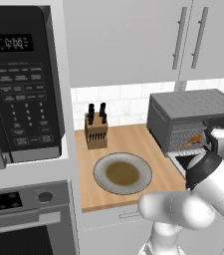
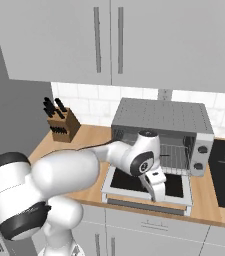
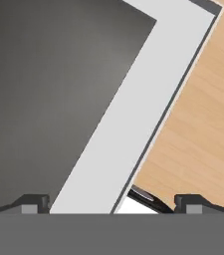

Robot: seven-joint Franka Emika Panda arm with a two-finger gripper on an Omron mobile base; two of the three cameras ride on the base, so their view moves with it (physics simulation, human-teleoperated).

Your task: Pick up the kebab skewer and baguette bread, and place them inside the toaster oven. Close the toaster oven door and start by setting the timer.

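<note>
We've got the gripper (image 3: pixel 113 201) spread wide, holding nothing, hanging right over the toaster oven door (image 3: pixel 133 114), which lies folded down flat on the counter (image 1: pixel 128 139). Its 2 fingertips (image 3: pixel 31 201) straddle the door's grey frame edge. The toaster oven (image 2: pixel 159 120) stands open, with something orange on the rack, maybe the baguette bread (image 1: pixel 194 140). The plate (image 1: pixel 122 173) sits well clear to the left.

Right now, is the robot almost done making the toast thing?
Partly. The round grey plate on the wooden counter holds no food, and something orange, likely the food, sits on the rack inside the boxy grey toaster oven. The open tool hovers right over the lowered grey-framed glass door, holding nothing. Left: shutting that door and setting the timer.
</note>
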